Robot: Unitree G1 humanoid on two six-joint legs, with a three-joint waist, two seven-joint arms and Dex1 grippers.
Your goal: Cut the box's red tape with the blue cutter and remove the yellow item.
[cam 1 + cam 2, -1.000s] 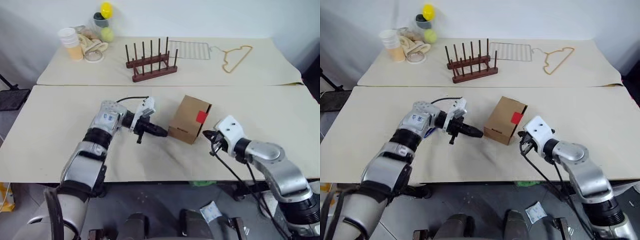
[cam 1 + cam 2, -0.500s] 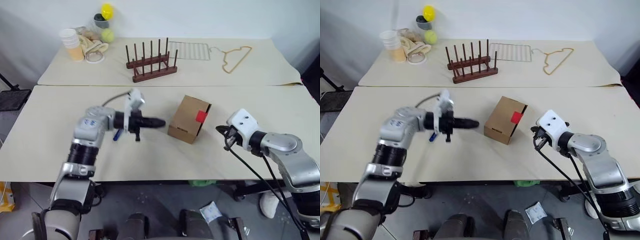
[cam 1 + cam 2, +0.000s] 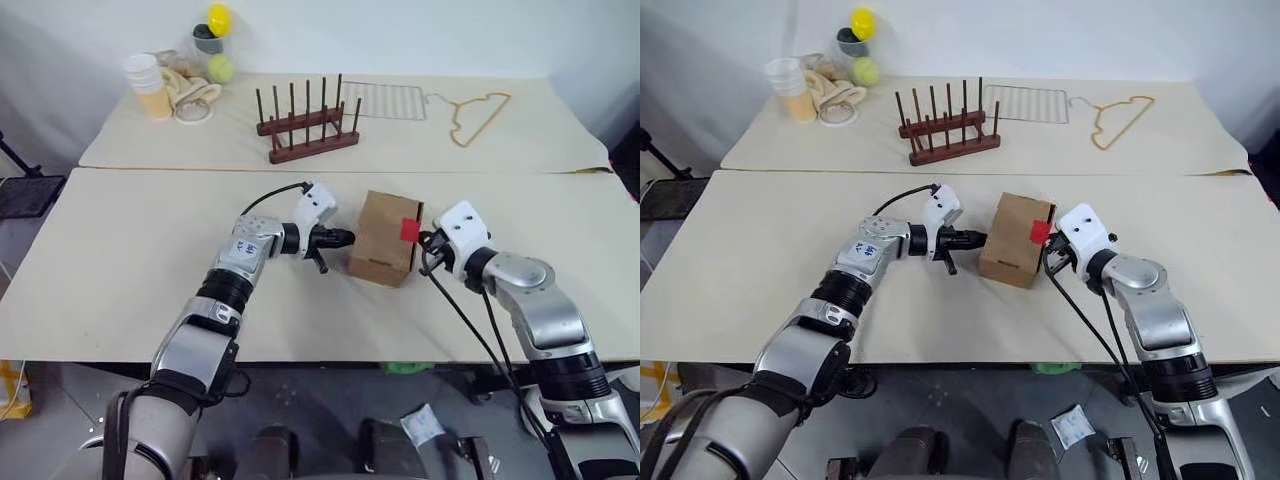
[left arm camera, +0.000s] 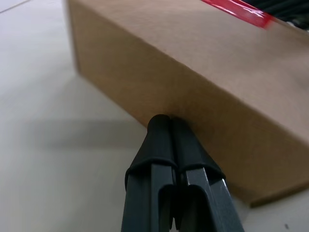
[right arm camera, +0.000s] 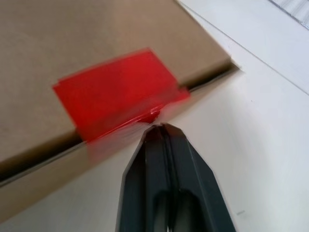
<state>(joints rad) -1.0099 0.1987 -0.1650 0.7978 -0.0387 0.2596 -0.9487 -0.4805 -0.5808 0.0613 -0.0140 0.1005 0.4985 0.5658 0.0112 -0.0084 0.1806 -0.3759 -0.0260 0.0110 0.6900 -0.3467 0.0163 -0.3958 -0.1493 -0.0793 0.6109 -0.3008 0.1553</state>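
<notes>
From the head views, the box point(image 3: 385, 238) is sitting on the near table point(image 3: 120, 260), between the two claws. The left gripper point(image 3: 345, 238) is reaching in from the box's left, its black fingers pressed together with nothing between them, the tips touching or just short of the box's near-left face. The right gripper point(image 3: 427, 243) is coming in from the opposite side, also pinched shut and empty, its tips right at the red tape point(image 3: 410, 230) on the box's right top edge. Beyond both claws, on the far table, a wooden peg rack point(image 3: 305, 125), a wire grid point(image 3: 385, 100) and a yellow-tan hanger point(image 3: 478, 113) are lying well apart from the box; cups point(image 3: 148, 85) and balls point(image 3: 215, 45) are clustered at the far left corner.

In the left wrist view, the left gripper's fingers point(image 4: 164, 150) are lying flat against each other, their joined tip meeting the brown cardboard side of the box point(image 4: 193, 77) low on that face. A strip of the tape point(image 4: 239, 10) is showing on the top beyond.

In the right wrist view, the right gripper's fingers point(image 5: 157, 154) are closed together, the tip sitting just beneath the tape's point(image 5: 116, 92) lower edge, where the patch is bridging the dark flap seam.
</notes>
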